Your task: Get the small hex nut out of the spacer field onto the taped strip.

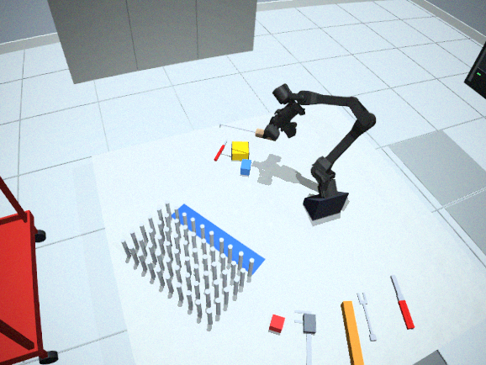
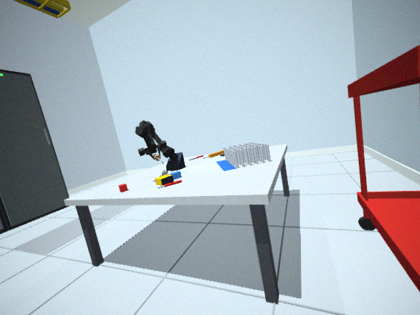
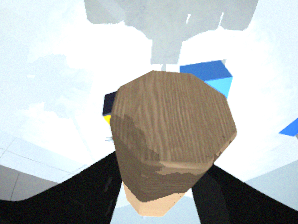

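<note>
My gripper [image 1: 266, 136] [image 2: 156, 157] [image 3: 157, 158] is shut on the wooden handle [image 1: 260, 133] [image 3: 172, 117] of a hook tool, held in the air above the table's far part. The tool's thin metal rod [image 1: 239, 129] points left in the top view and ends in a small bent tip [image 1: 220, 125]. The grey metal spacers [image 1: 209, 318] [image 2: 248, 155] stand upright in rows, well away from the gripper. The blue taped strip [image 1: 227, 238] [image 2: 226, 165] lies along the field's arm-facing side. I cannot make out the hex nut in any view.
Beneath the tool lie a yellow block [image 1: 240, 150] [image 2: 163, 180], a blue block [image 1: 245, 167] [image 2: 176, 175] and a red-handled screwdriver [image 1: 219, 152]. Near the other end are a red cube [image 1: 277, 323], a grey-headed tool [image 1: 309, 323], an orange bar [image 1: 351, 332], a fork [image 1: 367, 317] and a red-handled knife [image 1: 405, 313].
</note>
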Robot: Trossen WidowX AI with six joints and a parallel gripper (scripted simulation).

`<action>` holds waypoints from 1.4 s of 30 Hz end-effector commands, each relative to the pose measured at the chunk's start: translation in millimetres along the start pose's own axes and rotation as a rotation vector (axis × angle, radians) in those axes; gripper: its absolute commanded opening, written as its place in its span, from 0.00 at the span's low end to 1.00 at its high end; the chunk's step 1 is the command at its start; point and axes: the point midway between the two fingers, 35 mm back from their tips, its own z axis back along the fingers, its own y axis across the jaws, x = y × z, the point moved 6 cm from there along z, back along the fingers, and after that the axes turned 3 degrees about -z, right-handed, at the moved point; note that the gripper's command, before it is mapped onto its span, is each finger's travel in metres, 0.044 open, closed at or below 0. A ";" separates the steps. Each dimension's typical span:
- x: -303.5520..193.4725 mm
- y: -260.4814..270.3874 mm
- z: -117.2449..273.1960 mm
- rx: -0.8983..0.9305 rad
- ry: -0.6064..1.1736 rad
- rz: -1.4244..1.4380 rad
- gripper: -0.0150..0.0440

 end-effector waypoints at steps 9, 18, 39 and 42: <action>-4.7 -38.8 -22.3 -0.155 -0.061 0.148 0.25; -6.3 -71.6 -32.1 -0.256 -0.096 0.270 0.25; 0.7 -155.9 -31.8 -0.446 -0.137 0.609 0.25; 3.2 -168.0 -29.2 -0.467 -0.138 0.663 0.25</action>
